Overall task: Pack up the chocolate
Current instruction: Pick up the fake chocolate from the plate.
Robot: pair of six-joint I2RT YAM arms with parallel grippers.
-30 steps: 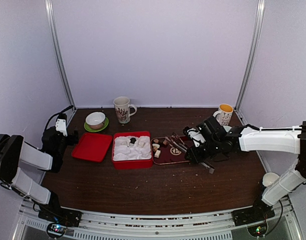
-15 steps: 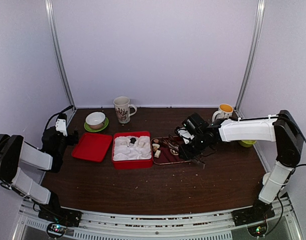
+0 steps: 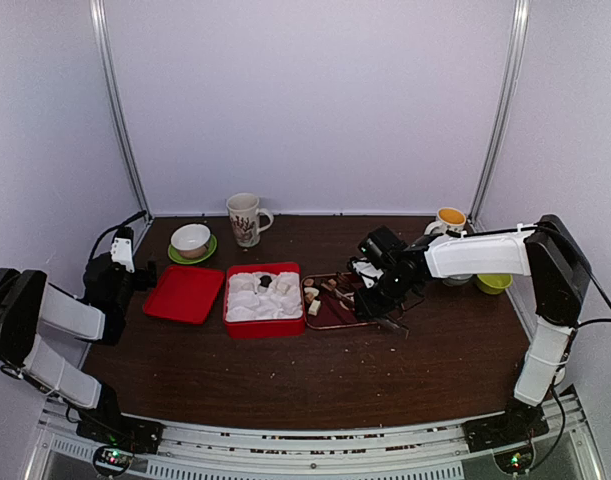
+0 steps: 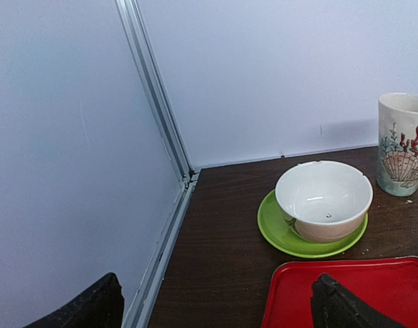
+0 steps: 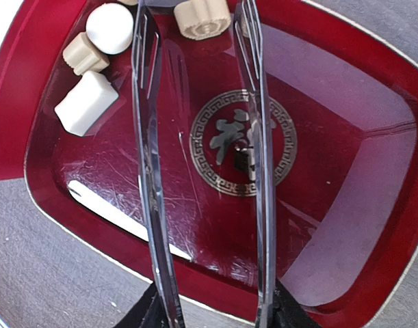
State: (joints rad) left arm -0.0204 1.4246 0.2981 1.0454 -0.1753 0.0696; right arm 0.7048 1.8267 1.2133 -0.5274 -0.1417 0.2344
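A dark wooden surface (image 3: 315, 380) is seen from above, with a robot arm at each side. The right arm reaches to the middle, and the right claw (image 5: 195, 48) hovers over a dark red tray (image 3: 337, 318). It holds a pair of long, clear plastic tongs, whose arms are spread apart and grasp nothing.

The chocolate (image 5: 85, 102) lies loose at the tray's left end, the end nearest the red box (image 3: 265, 322). In the right wrist view there is a cream-white cube, a small tan piece just beside it, and a white round piece beyond them. A tan fluted piece sits between the tong ends.

A gold emblem (image 5: 226, 137) marks the middle of the tray: a ring of key pattern around Chinese-style characters. They are partly hidden by an arm of the tongs and cannot be read.

The red box holds a white moulded insert (image 3: 247, 300) with one dark piece in a pocket near its far edge. The box's red lid (image 3: 185, 293) lies flat just to its left.

At the far left, the left claw (image 4: 215, 311) is released and holds nothing, its black tips wide apart near the lid's far edge.

Behind the lid, a white bowl (image 4: 323, 198) sits on a green saucer (image 4: 277, 236). Beside them stands a mug (image 4: 402, 140) printed with a shell and red coral, with no lettering. A cup (image 3: 448, 224) with a yellow inside stands at the far right.
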